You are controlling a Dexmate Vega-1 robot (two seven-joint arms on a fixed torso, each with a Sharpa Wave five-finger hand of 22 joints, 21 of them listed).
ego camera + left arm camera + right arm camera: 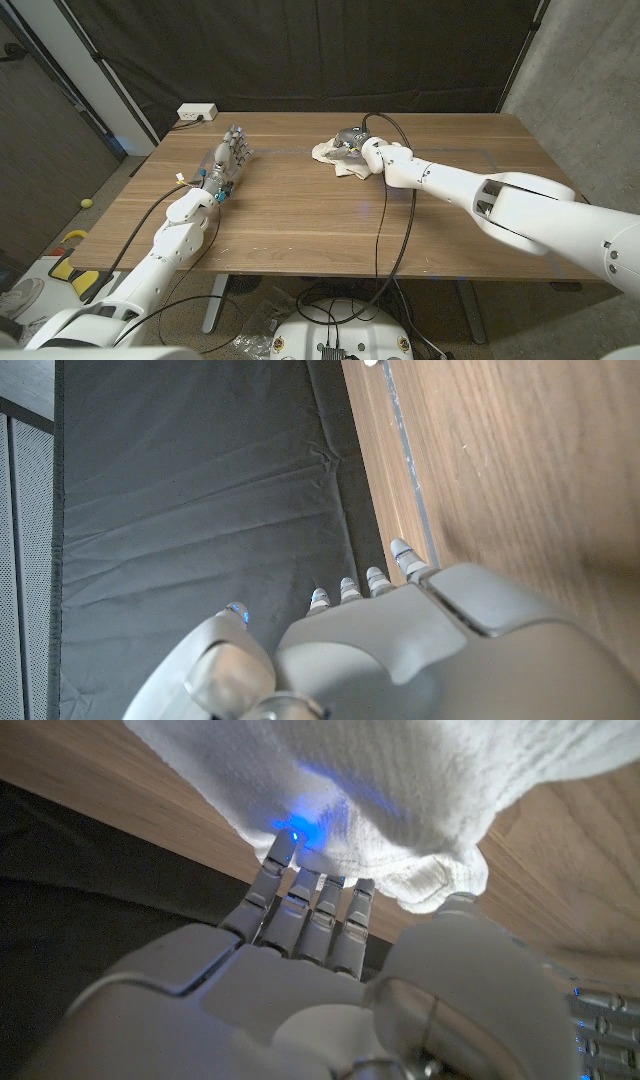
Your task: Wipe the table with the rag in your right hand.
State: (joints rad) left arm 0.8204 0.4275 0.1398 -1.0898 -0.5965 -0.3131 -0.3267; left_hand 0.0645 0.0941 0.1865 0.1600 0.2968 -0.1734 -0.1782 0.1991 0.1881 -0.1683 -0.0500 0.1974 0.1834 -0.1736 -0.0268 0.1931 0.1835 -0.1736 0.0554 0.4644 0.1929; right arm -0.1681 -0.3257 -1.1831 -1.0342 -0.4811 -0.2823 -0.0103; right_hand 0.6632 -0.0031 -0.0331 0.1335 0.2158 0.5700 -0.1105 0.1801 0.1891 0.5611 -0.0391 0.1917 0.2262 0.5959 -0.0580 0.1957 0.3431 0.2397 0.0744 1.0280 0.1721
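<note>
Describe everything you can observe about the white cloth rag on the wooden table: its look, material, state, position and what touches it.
The off-white ribbed cloth rag lies crumpled in a loose heap toward the far middle of the brown wooden table, not spread flat. The right wrist view shows a knitted, towel-like weave with a thicker rolled hem. The robot's right hand is on it, fingers reaching into the folds, where a blue light glows on the fabric. Its underside rests on the tabletop. The left hand is well apart from it.
</note>
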